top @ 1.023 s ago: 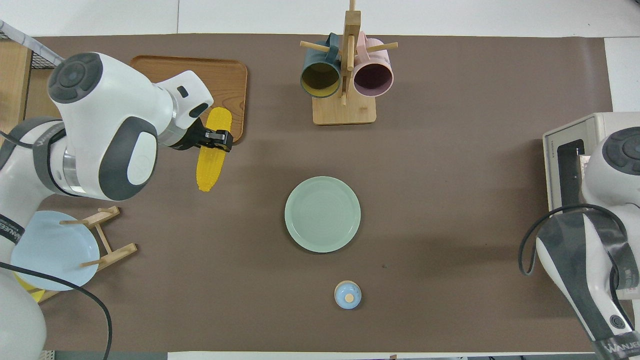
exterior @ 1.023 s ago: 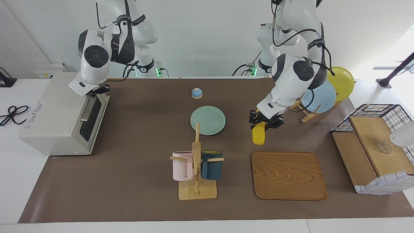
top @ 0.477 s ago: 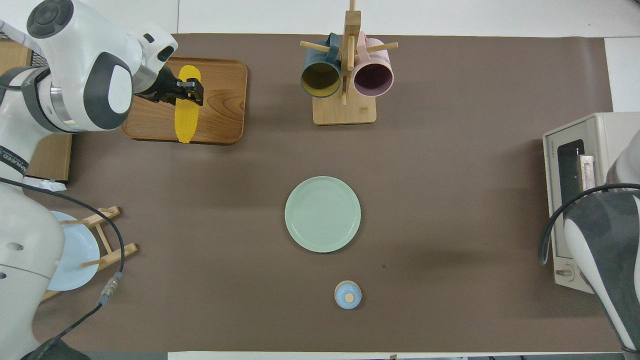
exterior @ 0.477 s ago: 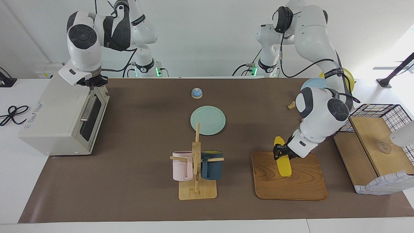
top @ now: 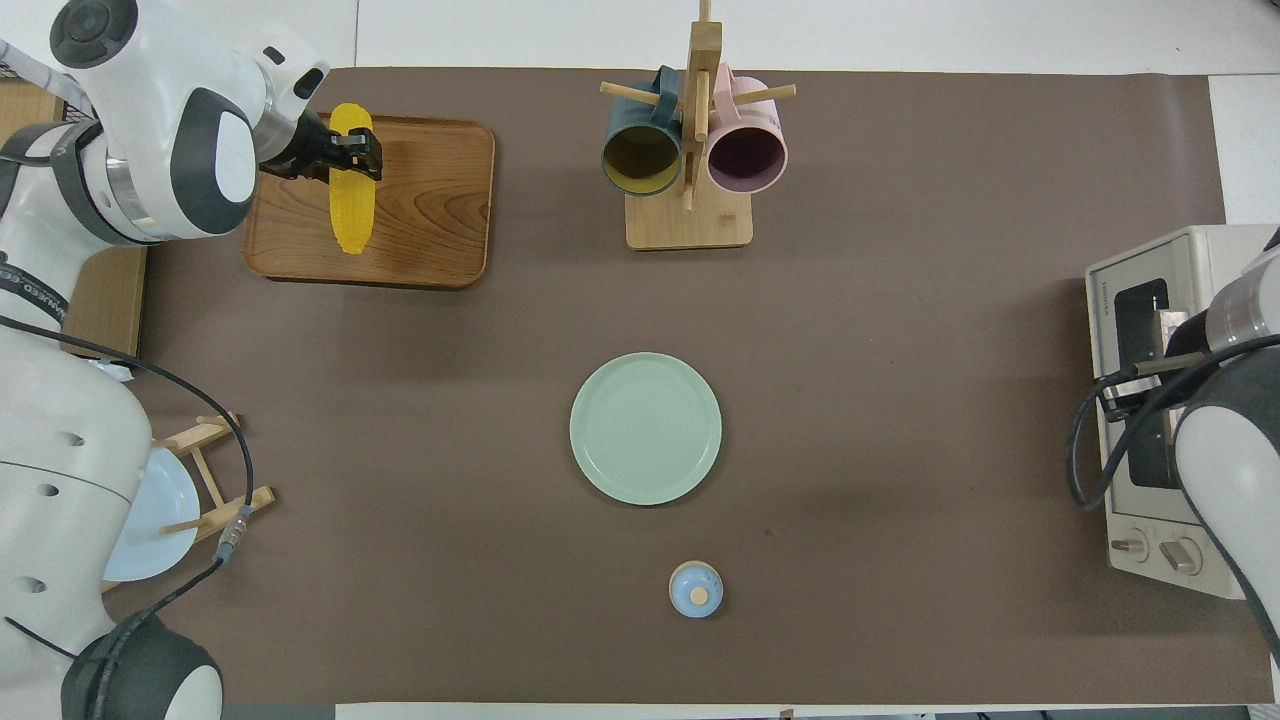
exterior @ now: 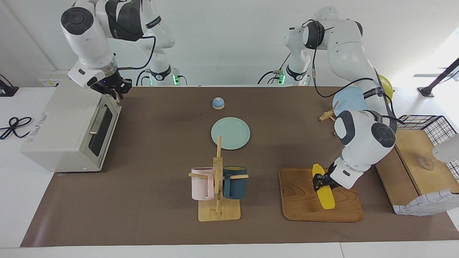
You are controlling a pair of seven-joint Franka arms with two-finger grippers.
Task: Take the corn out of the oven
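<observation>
The left gripper (exterior: pixel 321 180) grips the corn (exterior: pixel 323 192) crosswise, low over the tray (exterior: pixel 301 200); the right gripper's (exterior: pixel 114 87) fingers: can't tell.

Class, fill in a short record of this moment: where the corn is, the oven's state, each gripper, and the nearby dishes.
corn: held just above the wooden tray
oven: door closed
left gripper: shut on the corn
right gripper: raised over the oven's top edge
green plate: mid-table, nothing on it
mugs: pink and dark blue, hanging on a wooden rack
</observation>
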